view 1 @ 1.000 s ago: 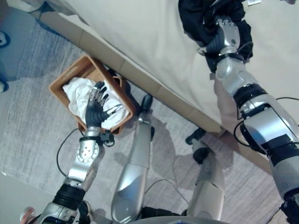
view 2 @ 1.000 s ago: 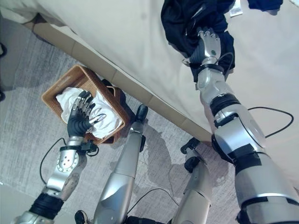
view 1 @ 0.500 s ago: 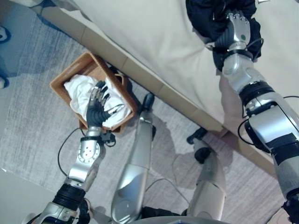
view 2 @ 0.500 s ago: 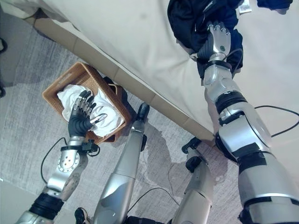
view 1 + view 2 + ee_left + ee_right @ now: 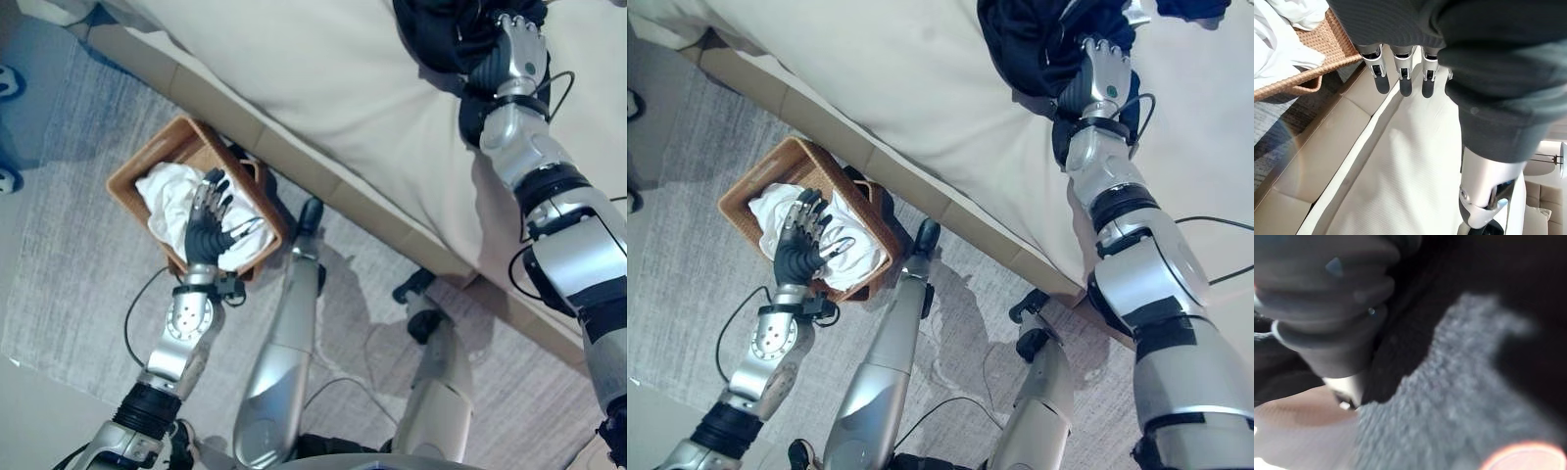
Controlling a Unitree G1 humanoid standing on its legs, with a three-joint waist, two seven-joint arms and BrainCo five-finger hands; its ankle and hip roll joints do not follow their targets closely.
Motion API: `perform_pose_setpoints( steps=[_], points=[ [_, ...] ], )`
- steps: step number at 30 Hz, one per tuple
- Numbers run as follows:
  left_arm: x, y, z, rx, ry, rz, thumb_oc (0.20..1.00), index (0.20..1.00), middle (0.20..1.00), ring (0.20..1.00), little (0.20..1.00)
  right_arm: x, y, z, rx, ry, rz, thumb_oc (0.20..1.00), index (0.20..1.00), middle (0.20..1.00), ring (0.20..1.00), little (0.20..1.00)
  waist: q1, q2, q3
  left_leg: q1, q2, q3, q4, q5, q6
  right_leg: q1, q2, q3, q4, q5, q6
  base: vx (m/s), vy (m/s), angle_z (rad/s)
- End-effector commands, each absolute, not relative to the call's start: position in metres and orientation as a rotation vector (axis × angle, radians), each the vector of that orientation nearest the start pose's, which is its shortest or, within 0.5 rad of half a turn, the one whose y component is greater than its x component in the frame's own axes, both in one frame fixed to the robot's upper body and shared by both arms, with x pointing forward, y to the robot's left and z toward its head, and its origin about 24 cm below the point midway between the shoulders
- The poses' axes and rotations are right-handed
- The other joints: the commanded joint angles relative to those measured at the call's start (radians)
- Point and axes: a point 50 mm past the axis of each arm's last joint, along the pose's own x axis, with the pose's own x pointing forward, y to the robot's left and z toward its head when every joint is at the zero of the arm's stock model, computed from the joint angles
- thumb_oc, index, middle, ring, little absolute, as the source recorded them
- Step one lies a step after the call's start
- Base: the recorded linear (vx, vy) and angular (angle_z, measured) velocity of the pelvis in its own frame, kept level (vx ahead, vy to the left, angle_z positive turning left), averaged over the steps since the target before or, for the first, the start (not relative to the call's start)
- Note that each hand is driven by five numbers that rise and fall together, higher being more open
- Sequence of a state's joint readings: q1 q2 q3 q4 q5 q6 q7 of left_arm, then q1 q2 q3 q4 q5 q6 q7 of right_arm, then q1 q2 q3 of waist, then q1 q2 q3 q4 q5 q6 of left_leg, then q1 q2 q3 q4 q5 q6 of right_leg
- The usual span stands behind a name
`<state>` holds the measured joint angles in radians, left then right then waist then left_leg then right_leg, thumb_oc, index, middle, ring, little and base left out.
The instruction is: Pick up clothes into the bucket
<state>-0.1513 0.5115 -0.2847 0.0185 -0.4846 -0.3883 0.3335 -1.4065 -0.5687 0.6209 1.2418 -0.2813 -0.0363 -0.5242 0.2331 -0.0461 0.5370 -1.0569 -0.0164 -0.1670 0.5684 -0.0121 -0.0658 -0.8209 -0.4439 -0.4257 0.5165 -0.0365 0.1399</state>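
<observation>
Up at the far side of the bed [image 5: 323,88], the dark clothes [image 5: 1034,44] lie in a heap on the cream cover, and the right robot hand [image 5: 1097,70] is right in among them, its fingers pushed into the black fabric. The right arm is stretched out long across the mattress, wrist cover toward the camera, hand at the near edge of the pile. In the right wrist view, dark cloth [image 5: 1459,382] crowds close against the hand, but whether the fingers are clamped on it or just resting in the folds cannot be told; they are buried in the fabric.

Down on the floor, on the grey rug [image 5: 78,264], sits the woven brown basket [image 5: 745,191], tucked just beside the bed's base. White clothes [image 5: 171,196] are already bunched inside it. The left robot hand [image 5: 206,227] hovers over the basket's near corner, above the white cloth, forearm raised from below. Its fingers [image 5: 1400,81] are straight and spread loosely, holding nothing; the left wrist view shows them lined up past the basket's rim [image 5: 1327,63], pointing along the side of the bed.
</observation>
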Motion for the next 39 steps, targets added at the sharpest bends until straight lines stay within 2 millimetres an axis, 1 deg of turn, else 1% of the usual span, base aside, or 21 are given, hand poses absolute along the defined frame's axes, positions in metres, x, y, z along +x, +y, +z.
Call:
perform_pose_setpoints(
  steps=[1,3,8,14,15,16,18,19,23,24,25,27,28,29,31,32,33,36,37,38,39],
  points=[
    [0.264,0.187,0.121,-0.102,-0.477,0.037,1.000,1.000,1.000,1.000,1.000,0.399,-0.277,0.314,-1.171,-0.305,-0.752,0.200,0.200,0.200,0.200,0.200,-0.013,0.049,-0.017,-0.013,0.009,0.051,-0.006,-0.019,-0.012,0.080,0.012,0.038,0.016,-0.010,0.067,0.00,0.000,0.00],
    [0.264,0.187,0.120,-0.105,-0.475,0.038,1.000,1.000,1.000,1.000,1.000,0.400,-0.276,0.312,-1.159,-0.306,-0.743,0.200,0.200,0.200,0.200,0.200,-0.013,0.048,-0.017,-0.012,0.008,0.050,-0.008,-0.018,-0.012,0.082,0.013,0.038,0.013,-0.009,0.067,0.00,0.000,0.00],
    [0.264,0.189,0.119,-0.110,-0.473,0.058,1.000,1.000,1.000,1.000,1.000,0.403,-0.266,0.310,-1.114,-0.341,-0.697,0.200,0.200,0.200,0.200,0.200,-0.016,0.039,-0.017,-0.003,0.012,0.050,-0.012,-0.018,-0.012,0.092,0.016,0.035,0.001,0.000,0.069,0.00,0.000,0.00],
    [0.267,0.193,0.118,-0.119,-0.469,0.091,1.000,1.000,1.000,1.000,1.000,0.407,-0.236,0.307,-0.954,-0.465,-0.569,0.200,0.200,0.200,0.200,0.200,-0.031,0.011,-0.017,0.038,0.033,0.051,-0.031,-0.014,-0.014,0.135,0.034,0.035,-0.033,0.015,0.069,-0.01,-0.016,-0.05],
    [0.267,0.193,0.118,-0.118,-0.468,0.091,1.000,1.000,1.000,1.000,1.000,0.407,-0.237,0.306,-0.953,-0.463,-0.569,0.200,0.200,0.200,0.200,0.200,-0.030,0.010,-0.017,0.040,0.033,0.051,-0.033,-0.013,-0.014,0.137,0.035,0.035,-0.035,0.016,0.069,-0.03,-0.028,-0.06],
    [0.268,0.194,0.118,-0.120,-0.468,0.099,1.000,1.000,1.000,1.000,1.000,0.404,-0.226,0.305,-0.883,-0.525,-0.508,0.200,0.200,0.200,0.200,0.200,-0.040,-0.004,-0.017,0.062,0.039,0.052,-0.045,-0.009,-0.016,0.160,0.043,0.034,-0.056,0.024,0.071,-0.03,-0.025,-0.08],
    [0.268,0.196,0.116,-0.124,-0.461,0.107,1.000,1.000,1.000,1.000,1.000,0.400,-0.210,0.305,-0.823,-0.607,-0.429,0.200,0.200,0.200,0.200,0.200,-0.050,-0.015,-0.017,0.084,0.046,0.057,-0.059,-0.004,-0.019,0.179,0.049,0.037,-0.068,0.030,0.072,-0.03,-0.028,-0.08],
    [0.268,0.197,0.114,-0.123,-0.453,0.112,1.000,1.000,1.000,1.000,1.000,0.398,-0.207,0.301,-0.774,-0.623,-0.407,0.200,0.200,0.200,0.200,0.200,-0.053,-0.021,-0.017,0.099,0.048,0.058,-0.065,-0.002,-0.020,0.191,0.050,0.036,-0.073,0.031,0.072,-0.03,-0.023,-0.10],
    [0.270,0.200,0.104,-0.127,-0.407,0.128,1.000,1.000,1.000,1.000,1.000,0.391,-0.186,0.272,-0.714,-0.648,-0.266,0.200,0.200,0.200,0.200,0.200,-0.063,-0.046,-0.017,0.162,0.059,0.061,-0.104,0.011,-0.022,0.249,0.061,0.033,-0.109,0.044,0.071,-0.02,-0.032,-0.10],
    [0.270,0.200,0.104,-0.127,-0.407,0.128,1.000,1.000,1.000,1.000,1.000,0.391,-0.186,0.272,-0.714,-0.648,-0.266,0.200,0.200,0.200,0.200,0.200,-0.063,-0.046,-0.017,0.162,0.059,0.061,-0.104,0.011,-0.022,0.249,0.061,0.033,-0.109,0.044,0.071,-0.02,-0.053,-0.14],
    [0.271,0.202,0.100,-0.125,-0.390,0.135,1.000,1.000,1.000,1.000,1.000,0.387,-0.182,0.249,-0.689,-0.621,-0.210,0.200,0.200,0.200,0.200,0.200,-0.066,-0.053,-0.017,0.201,0.065,0.062,-0.129,0.020,-0.024,0.289,0.066,0.025,-0.127,0.047,0.073,-0.01,-0.050,-0.09],
    [0.272,0.205,0.100,-0.122,-0.390,0.142,1.000,1.000,1.000,1.000,1.000,0.384,-0.176,0.227,-0.688,-0.581,-0.154,0.200,0.200,0.200,0.200,0.200,-0.070,-0.058,-0.017,0.235,0.070,0.065,-0.143,0.024,-0.024,0.320,0.068,0.024,-0.141,0.048,0.073,0.00,-0.032,-0.02],
    [0.272,0.205,0.100,-0.121,-0.389,0.142,1.000,1.000,1.000,1.000,1.000,0.384,-0.176,0.226,-0.687,-0.579,-0.154,0.200,0.200,0.200,0.200,0.200,-0.070,-0.059,-0.017,0.238,0.071,0.065,-0.145,0.024,-0.024,0.323,0.069,0.023,-0.143,0.049,0.073,0.00,-0.031,0.05],
    [0.272,0.208,0.099,-0.111,-0.391,0.151,1.000,1.000,1.000,1.000,1.000,0.379,-0.169,0.205,-0.686,-0.551,-0.101,0.200,0.200,0.200,0.200,0.200,-0.072,-0.062,-0.017,0.260,0.072,0.067,-0.153,0.026,-0.024,0.346,0.070,0.023,-0.151,0.049,0.073,-0.01,-0.022,0.04],
    [0.272,0.209,0.097,-0.112,-0.384,0.164,1.000,1.000,1.000,1.000,1.000,0.375,-0.160,0.185,-0.687,-0.514,-0.047,0.200,0.200,0.200,0.200,0.200,-0.076,-0.067,-0.017,0.285,0.077,0.070,-0.165,0.027,-0.022,0.361,0.073,0.026,-0.160,0.052,0.074,0.00,-0.014,0.02],
    [0.273,0.209,0.096,-0.110,-0.380,0.168,1.000,1.000,1.000,1.000,1.000,0.372,-0.154,0.171,-0.696,-0.483,-0.008,0.200,0.200,0.200,0.200,0.200,-0.080,-0.070,-0.017,0.299,0.079,0.071,-0.176,0.031,-0.021,0.370,0.075,0.029,-0.167,0.055,0.074,-0.08,0.012,-0.02],
    [0.273,0.209,0.098,-0.109,-0.385,0.166,1.000,1.000,1.000,1.000,1.000,0.372,-0.154,0.172,-0.695,-0.487,-0.011,0.200,0.200,0.200,0.200,0.200,-0.079,-0.070,-0.017,0.282,0.075,0.075,-0.183,0.061,-0.014,0.357,0.072,0.019,-0.177,0.079,0.063,-0.07,0.016,-0.05],
    [0.274,0.208,0.094,-0.114,-0.374,0.172,1.000,1.000,1.000,1.000,1.000,0.368,-0.149,0.152,-0.677,-0.438,0.021,0.200,0.200,0.200,0.200,0.200,-0.085,-0.070,-0.017,0.303,0.077,0.081,-0.193,0.063,-0.012,0.370,0.071,0.023,-0.182,0.080,0.062,-0.02,0.009,-0.06],
    [0.274,0.208,0.094,-0.114,-0.374,0.172,1.000,1.000,1.000,1.000,1.000,0.368,-0.149,0.152,-0.677,-0.438,0.021,0.200,0.200,0.200,0.200,0.200,-0.085,-0.070,-0.017,0.303,0.077,0.081,-0.193,0.063,-0.012,0.370,0.071,0.023,-0.182,0.080,0.062,0.01,-0.006,-0.03],
    [0.275,0.208,0.092,-0.120,-0.367,0.186,1.000,1.000,1.000,1.000,1.000,0.364,-0.145,0.137,-0.665,-0.398,0.043,0.200,0.200,0.200,0.200,0.200,-0.092,-0.071,-0.017,0.319,0.083,0.084,-0.196,0.061,-0.010,0.381,0.074,0.031,-0.184,0.079,0.063,0.01,-0.006,-0.07],
    [0.275,0.208,0.092,-0.120,-0.367,0.187,1.000,1.000,1.000,1.000,1.000,0.364,-0.145,0.137,-0.665,-0.398,0.043,0.200,0.200,0.200,0.200,0.200,-0.092,-0.071,-0.017,0.320,0.083,0.084,-0.196,0.061,-0.010,0.382,0.074,0.031,-0.185,0.079,0.063,0.02,-0.018,-0.12]
  ],
)
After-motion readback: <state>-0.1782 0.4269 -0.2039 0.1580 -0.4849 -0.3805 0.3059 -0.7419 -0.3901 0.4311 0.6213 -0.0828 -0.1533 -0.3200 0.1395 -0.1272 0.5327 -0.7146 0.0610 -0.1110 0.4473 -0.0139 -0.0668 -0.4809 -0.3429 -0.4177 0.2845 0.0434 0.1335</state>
